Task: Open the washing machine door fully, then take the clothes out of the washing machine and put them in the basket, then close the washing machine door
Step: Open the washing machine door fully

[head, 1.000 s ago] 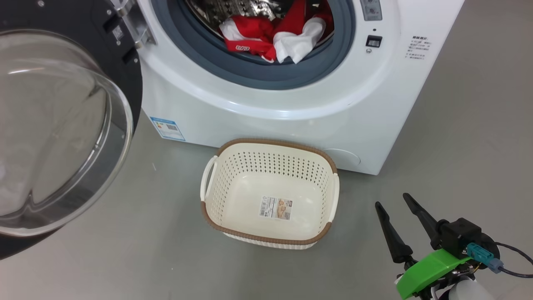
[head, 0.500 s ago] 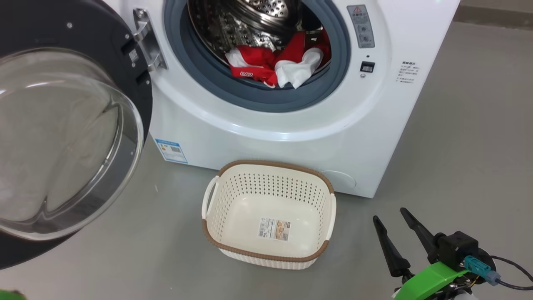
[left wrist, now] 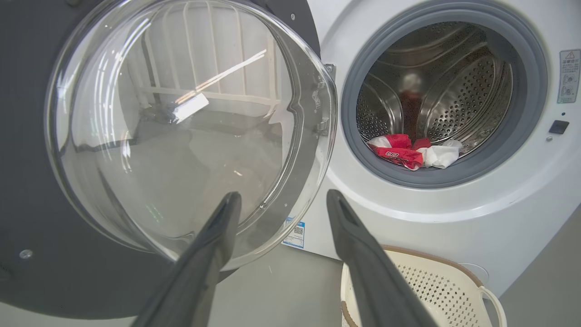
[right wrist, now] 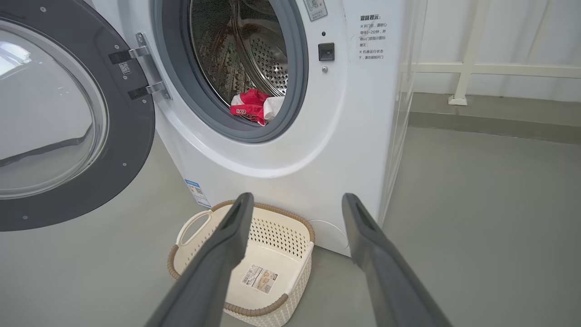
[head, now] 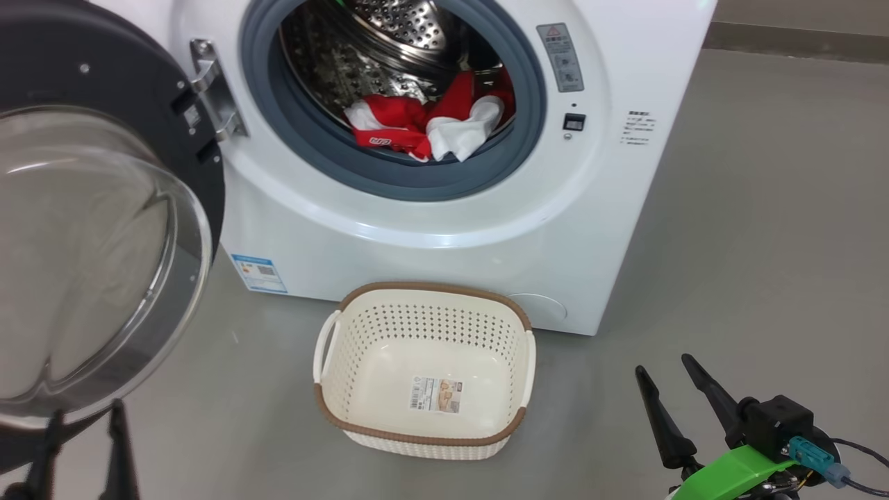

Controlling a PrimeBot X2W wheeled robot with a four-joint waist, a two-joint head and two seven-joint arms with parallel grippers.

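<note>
The clothes (head: 424, 128) lie bunched at the front lip inside the washing machine (head: 430, 229); the washing machine door (head: 104, 76) stands swung wide, and the basket (head: 424, 288) sits empty just before the machine. The left tool (left wrist: 283, 195) and right tool (right wrist: 297, 196) both stand fingers apart, empty, short of its opening. Advise entering mid-opening and clamping the red fold deep.

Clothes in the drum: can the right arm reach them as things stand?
Probably yes. The washing machine door is swung wide left, and the clothes lie at the front of the drum with nothing before them. The right pincer, open, sits low, right of the basket, and would have to rise.
</note>
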